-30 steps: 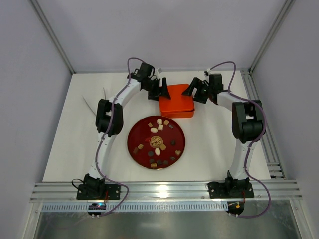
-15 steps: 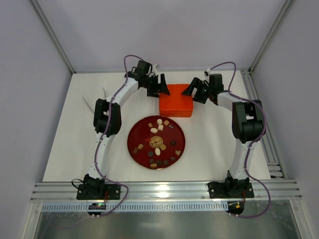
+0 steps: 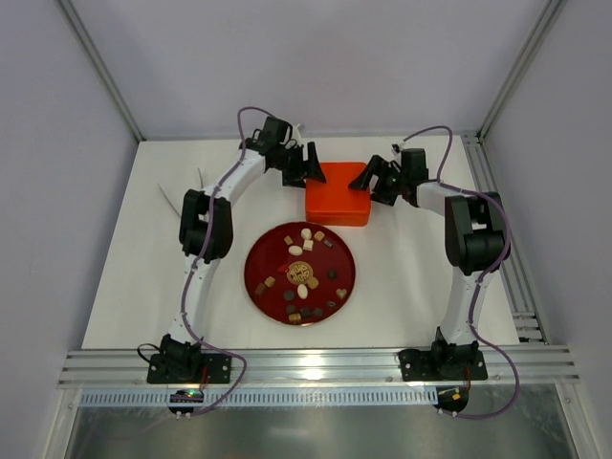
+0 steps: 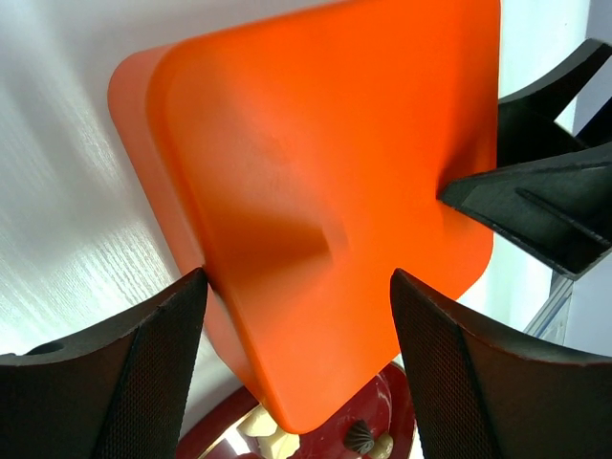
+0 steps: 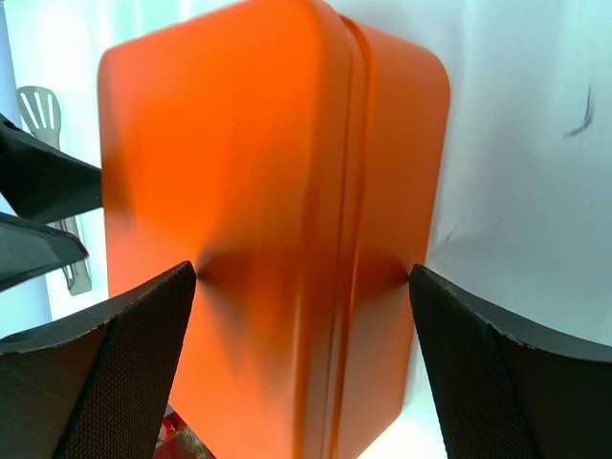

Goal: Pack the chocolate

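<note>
The chocolate (image 3: 304, 272), several small brown, tan and cream sweets, lies on the round dark-red plate (image 3: 256, 251) at mid-table. The orange box (image 3: 339, 196) stands closed behind the plate. My left gripper (image 3: 309, 168) is open at the box's far left corner; in the left wrist view (image 4: 298, 368) its jaws straddle that corner of the box (image 4: 316, 191). My right gripper (image 3: 376, 181) is open at the box's right edge; in the right wrist view (image 5: 301, 368) its jaws span the box's end (image 5: 277, 191). One dark sweet (image 4: 359, 438) shows below the box.
A pale utensil (image 3: 174, 203) lies on the white table at the left, and shows in the right wrist view (image 5: 43, 105). Grey walls and metal rails (image 3: 497, 220) enclose the table. The arms' bases sit on the front rail.
My left gripper has barely moved at the box's corner. My right gripper has moved slightly nearer onto the box's right edge. The box and plate have not moved.
</note>
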Motion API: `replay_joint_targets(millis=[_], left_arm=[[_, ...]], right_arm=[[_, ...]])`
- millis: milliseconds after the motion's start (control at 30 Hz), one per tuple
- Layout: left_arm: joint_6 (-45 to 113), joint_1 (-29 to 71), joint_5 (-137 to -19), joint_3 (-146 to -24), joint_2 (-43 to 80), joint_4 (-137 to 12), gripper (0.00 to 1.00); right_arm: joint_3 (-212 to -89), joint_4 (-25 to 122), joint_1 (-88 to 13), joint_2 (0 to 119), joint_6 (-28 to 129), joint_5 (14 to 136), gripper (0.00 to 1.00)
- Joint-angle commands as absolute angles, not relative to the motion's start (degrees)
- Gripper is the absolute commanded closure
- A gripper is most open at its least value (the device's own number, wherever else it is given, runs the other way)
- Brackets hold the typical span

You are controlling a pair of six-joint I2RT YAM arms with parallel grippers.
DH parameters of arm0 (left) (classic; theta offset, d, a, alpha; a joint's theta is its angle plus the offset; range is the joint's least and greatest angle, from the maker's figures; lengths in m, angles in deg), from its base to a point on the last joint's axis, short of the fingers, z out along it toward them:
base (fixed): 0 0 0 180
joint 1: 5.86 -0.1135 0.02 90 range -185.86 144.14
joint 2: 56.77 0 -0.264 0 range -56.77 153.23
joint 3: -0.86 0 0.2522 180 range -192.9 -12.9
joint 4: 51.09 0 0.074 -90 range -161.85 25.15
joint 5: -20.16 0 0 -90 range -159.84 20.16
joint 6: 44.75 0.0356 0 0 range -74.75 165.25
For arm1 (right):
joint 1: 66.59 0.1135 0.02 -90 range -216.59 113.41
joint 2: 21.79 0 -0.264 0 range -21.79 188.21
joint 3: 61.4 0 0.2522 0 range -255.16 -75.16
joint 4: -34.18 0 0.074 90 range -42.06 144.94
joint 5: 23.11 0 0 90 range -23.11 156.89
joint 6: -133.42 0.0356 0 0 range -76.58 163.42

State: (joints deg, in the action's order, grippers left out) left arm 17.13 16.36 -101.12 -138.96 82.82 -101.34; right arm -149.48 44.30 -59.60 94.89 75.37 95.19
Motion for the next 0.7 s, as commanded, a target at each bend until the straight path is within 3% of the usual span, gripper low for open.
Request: replay_joint_targets(millis=[0,467,667], left_arm=[[16.1,17.7,-103.3,-138.7,78.9,-98.2,0.25],[18.9,20.2,-96.7,-140.7,79.8,-104.2,0.27],[21.4,22.4,-91.8,-147.2,82.3,-110.5,0.27]], right_arm=[[-147.9,40.5,-58.9,91.9,77.3,98.5,0.09],[-145.8,40.1,-58.9,89.8,78.1,96.8,0.16],[-146.3,39.9,-58.8,90.3,78.7,97.2,0.20]])
